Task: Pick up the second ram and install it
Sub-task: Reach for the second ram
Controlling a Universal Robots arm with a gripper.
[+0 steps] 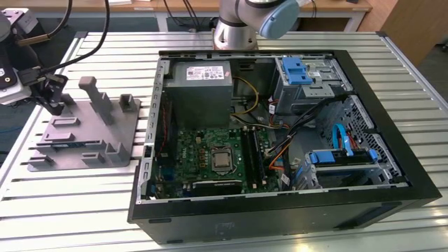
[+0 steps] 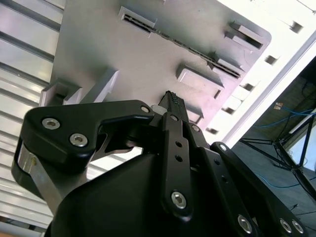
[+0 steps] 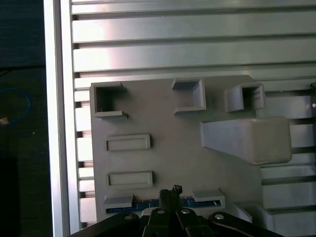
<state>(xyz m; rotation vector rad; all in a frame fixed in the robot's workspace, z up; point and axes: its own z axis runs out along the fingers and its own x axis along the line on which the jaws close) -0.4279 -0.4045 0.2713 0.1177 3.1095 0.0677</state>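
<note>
The end effector (image 1: 54,110) hangs over the grey holder plate (image 1: 119,142), at the exterior view's left and well apart from the open computer case (image 1: 280,212). It is pressed together. In the first wrist view its tip (image 3: 173,191) sits off to one side of the second ram (image 3: 148,204), a thin blue strip standing on edge in a slot along one edge of the plate (image 3: 173,148), between two small brackets. The tip does not touch the strip. In the second wrist view the tip (image 2: 173,97) appears to be just above the plate (image 2: 123,59), not down in it.

My judgement is that this is the pick-up step. The ram is in its holder and nothing has been carried toward the case.

The grasp calls for the tip to be centred along the strip and square to its thin faces. It then needs a straight lift clear of the brackets, because a tilted pull could bind the ram in its slot.

Farther out, the plate rests on the slatted metal surface (image 1: 70,210). Inside the case, the green motherboard (image 1: 189,157) shows its long black slots (image 1: 253,152).
</note>
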